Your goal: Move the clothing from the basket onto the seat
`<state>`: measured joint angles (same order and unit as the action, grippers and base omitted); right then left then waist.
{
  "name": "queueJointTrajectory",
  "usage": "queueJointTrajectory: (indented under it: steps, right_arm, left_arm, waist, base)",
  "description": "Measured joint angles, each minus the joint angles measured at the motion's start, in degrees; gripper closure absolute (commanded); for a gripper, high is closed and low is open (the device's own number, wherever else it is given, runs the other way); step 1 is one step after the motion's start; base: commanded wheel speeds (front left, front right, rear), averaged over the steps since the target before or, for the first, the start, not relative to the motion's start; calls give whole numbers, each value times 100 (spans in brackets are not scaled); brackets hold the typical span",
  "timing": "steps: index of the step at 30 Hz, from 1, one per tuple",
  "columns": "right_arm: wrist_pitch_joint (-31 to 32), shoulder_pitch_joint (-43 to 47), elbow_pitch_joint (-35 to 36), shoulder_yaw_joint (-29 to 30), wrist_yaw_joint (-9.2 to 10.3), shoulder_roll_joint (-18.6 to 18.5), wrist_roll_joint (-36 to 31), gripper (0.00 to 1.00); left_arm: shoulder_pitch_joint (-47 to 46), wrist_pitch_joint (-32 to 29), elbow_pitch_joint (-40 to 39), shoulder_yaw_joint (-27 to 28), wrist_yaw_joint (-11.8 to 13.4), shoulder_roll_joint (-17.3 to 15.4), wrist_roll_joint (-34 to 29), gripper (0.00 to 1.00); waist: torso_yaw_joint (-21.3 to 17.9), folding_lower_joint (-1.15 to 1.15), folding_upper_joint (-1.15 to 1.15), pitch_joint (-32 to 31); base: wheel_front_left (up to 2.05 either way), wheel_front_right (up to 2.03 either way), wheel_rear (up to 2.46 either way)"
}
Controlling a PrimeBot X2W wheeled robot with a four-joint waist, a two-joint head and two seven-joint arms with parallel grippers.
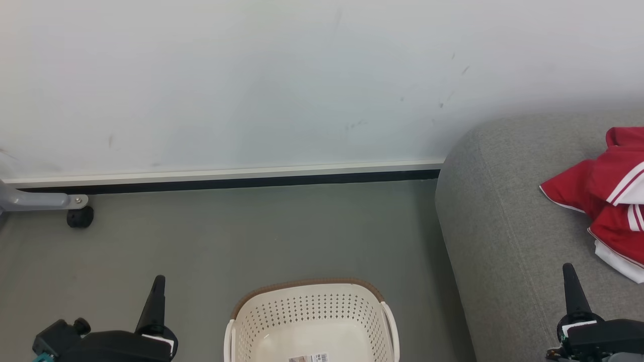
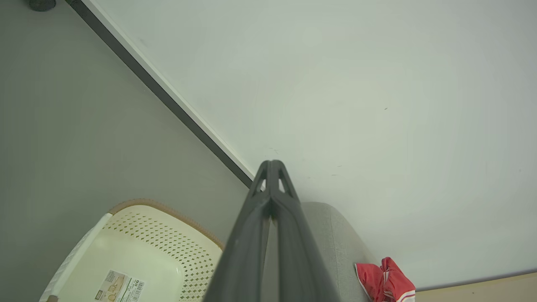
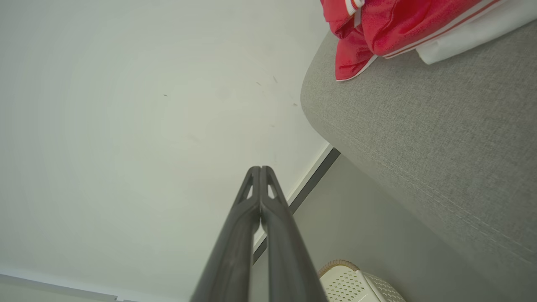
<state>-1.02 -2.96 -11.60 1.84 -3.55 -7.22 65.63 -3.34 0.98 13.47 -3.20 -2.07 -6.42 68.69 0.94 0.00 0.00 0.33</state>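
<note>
— What sits on your left?
— Your left claw is clenched, fingers pressed together, over the grey floor. Right of it stands the basket. A barcode sticker lies on its bottom, but the print is too small to read.
— And the clothing?
— You see the clothing heaped on the seat, red with white stripes. Your right claw is clenched too, near the pile but not touching it.
</note>
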Motion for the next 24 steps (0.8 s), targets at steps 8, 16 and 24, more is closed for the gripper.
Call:
queueJointTrajectory:
  steps: [8, 16, 24]
  right_arm:
    - [152, -19, -92, 119, -53, 94, 508, 100]
    - [305, -66, -185, 234, -109, 190, 1059, 100]
    - [455, -118, -281, 352, -202, 281, 1562, 100]
  left_arm:
    - [-9, -149, 47, 168, -100, 82, 454, 100]
    - [-31, -299, 96, 339, -200, 154, 948, 100]
    - [-65, -469, 143, 511, -268, 242, 1386, 100]
  waist:
    - [-19, 0, 0, -6]
    - [-39, 0, 0, -12]
    - [-58, 0, 0, -18]
  base:
    - [0, 0, 0]
    - [0, 0, 0]
    - [0, 0, 0]
